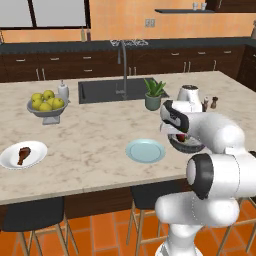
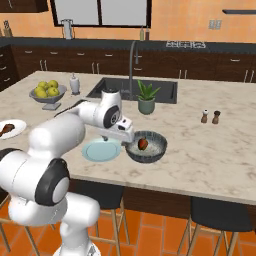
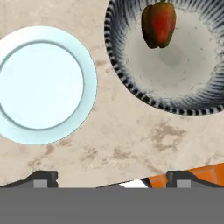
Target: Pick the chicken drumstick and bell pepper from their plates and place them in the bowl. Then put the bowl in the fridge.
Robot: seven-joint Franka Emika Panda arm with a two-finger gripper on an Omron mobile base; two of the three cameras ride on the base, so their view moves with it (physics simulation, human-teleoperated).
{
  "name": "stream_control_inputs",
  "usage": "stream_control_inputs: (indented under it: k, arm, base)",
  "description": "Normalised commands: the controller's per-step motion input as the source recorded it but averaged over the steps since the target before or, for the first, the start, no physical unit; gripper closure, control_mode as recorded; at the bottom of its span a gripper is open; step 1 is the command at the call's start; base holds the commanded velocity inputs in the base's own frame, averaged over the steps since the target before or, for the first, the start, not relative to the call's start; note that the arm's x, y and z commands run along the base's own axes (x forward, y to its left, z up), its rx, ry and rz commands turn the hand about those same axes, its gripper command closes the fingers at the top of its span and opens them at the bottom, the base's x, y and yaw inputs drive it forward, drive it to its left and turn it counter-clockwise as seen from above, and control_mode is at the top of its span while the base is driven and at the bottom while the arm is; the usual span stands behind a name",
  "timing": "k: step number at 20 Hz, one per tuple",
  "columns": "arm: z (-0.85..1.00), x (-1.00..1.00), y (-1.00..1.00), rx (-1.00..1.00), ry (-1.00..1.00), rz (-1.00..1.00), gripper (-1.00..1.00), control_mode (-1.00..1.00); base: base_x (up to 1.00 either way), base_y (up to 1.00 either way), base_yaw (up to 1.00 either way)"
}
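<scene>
One item is done: your bell pepper (image 2: 143, 144) lies in the bowl (image 2: 159, 148), and the gripper (image 3: 111, 181) hangs empty, jaws apart, beside the pale blue plate (image 1: 145, 150). You still need the chicken drumstick (image 1: 23, 154) on the white plate (image 1: 37, 154), well off at nine o'clock in the left base view, bone end toward six.

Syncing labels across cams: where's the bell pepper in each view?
Left base view: the bell pepper is right of centre, a red sliver in the bowl, mostly behind the arm.
Right base view: just below centre, inside the bowl, right of the pale blue plate.
Hand view: top right, inside the bowl.
Shared landmark: the pale blue plate, beside the bowl in every view.
</scene>
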Motion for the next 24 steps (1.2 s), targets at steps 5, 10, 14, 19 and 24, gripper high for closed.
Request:
stream_control_inputs:
  k: [5,10,14,19,24]
  arm:
    - [0.43,-0.60,0.69,-0.06,0.00,0.12,-1.00,-1.00]
    - [0.39,-0.82,0.46,-0.08,-0.01,0.19,-1.00,-1.00]
    - [0.31,-0.63,0.31,-0.05,-0.04,0.10,-1.00,-1.00]
    - [0.02,-0.68,0.04,0.03,-0.20,0.01,-1.00,-1.00]
    - [0.36,-0.66,0.15,0.07,-0.24,0.00,-1.00,-1.00]
  base:
    - [0.00,0.00,0.00]
    - [0.00,0.00,0.00]
    - [0.00,0.00,0.00]
    - [0.00,0.00,0.00]
    - [0.00,0.00,0.00]
